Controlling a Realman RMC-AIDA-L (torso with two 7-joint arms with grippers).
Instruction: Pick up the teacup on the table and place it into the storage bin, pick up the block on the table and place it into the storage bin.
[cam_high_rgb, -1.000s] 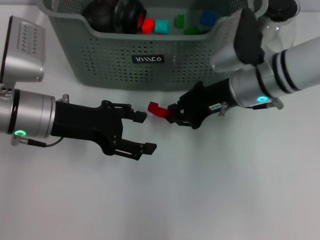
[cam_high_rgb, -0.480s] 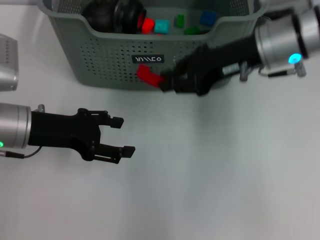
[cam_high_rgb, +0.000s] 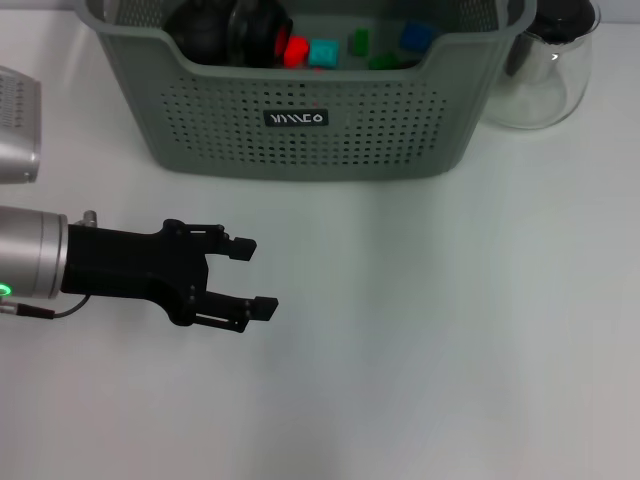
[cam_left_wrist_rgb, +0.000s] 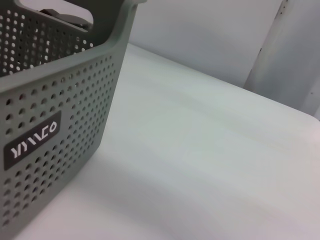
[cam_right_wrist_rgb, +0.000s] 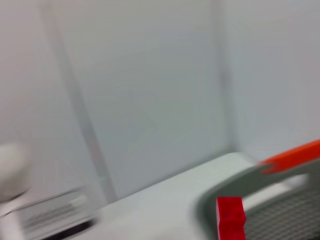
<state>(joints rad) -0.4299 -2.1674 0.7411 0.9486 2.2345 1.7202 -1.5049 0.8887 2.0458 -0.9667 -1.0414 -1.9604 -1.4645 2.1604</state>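
Observation:
The grey-green storage bin (cam_high_rgb: 300, 130) stands at the back of the table, and its perforated wall (cam_left_wrist_rgb: 50, 100) fills one side of the left wrist view. Inside it lie dark round objects (cam_high_rgb: 225, 25) and small red (cam_high_rgb: 296, 48), teal (cam_high_rgb: 323, 52), green (cam_high_rgb: 358, 42) and blue (cam_high_rgb: 415, 36) blocks. I cannot pick out the teacup among them. My left gripper (cam_high_rgb: 248, 277) hovers open and empty over the table in front of the bin. The right arm is out of the head view. Its wrist view shows a red block (cam_right_wrist_rgb: 231, 217) close by the bin's rim (cam_right_wrist_rgb: 220, 192), blurred.
A clear glass carafe (cam_high_rgb: 545, 70) stands right of the bin at the back. White table (cam_high_rgb: 430, 330) stretches in front of the bin and to the right. An orange-red edge (cam_right_wrist_rgb: 295, 152) shows in the right wrist view.
The right arm lifted the red block from the table up towards the bin and left the head view. The left arm drew back to the left, then stayed nearly still.

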